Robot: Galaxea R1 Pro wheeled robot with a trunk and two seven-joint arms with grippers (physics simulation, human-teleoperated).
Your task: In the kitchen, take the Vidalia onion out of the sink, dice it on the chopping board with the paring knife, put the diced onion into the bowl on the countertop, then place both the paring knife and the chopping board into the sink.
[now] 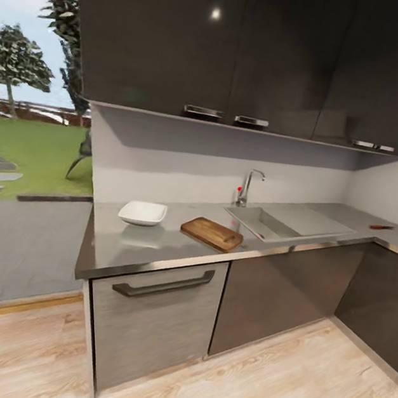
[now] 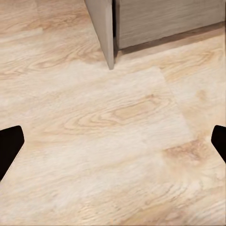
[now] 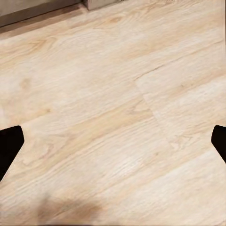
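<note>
Light wood plank floor point(image 1: 296, 394) runs wide and bare in front of the cabinets, plenty of room to roll up. To the left the room opens onto a grey paved strip and lawn with trees. Dark glossy upper cabinets point(image 1: 249, 46) hang over a pale backsplash. The surface, the countertop point(image 1: 153, 243), is a grey slab running left to right, then turning a corner along the right wall; its left end stops at a free edge above a grey drawer front with a long dark handle point(image 1: 163, 283).

The sink point(image 1: 272, 223) is set into the surface right of centre, basin on the left, flat drainboard on the right, chrome tap point(image 1: 247, 184) with a red knob behind it. The onion can't be made out in the basin. The chopping board point(image 1: 211, 233) lies flat just left of the sink, close to the front edge, slightly angled. The bowl point(image 1: 143, 213) sits left of the board, apart from it, near the surface's left end. The paring knife point(image 1: 381, 227) lies far right on the corner stretch, well apart from the sink.

Left end effector point(image 2: 113, 143): fingertips spread wide over bare floor near a cabinet corner, gripping nothing. Right end effector point(image 3: 113, 143): same, spread wide over floor, empty.
</note>
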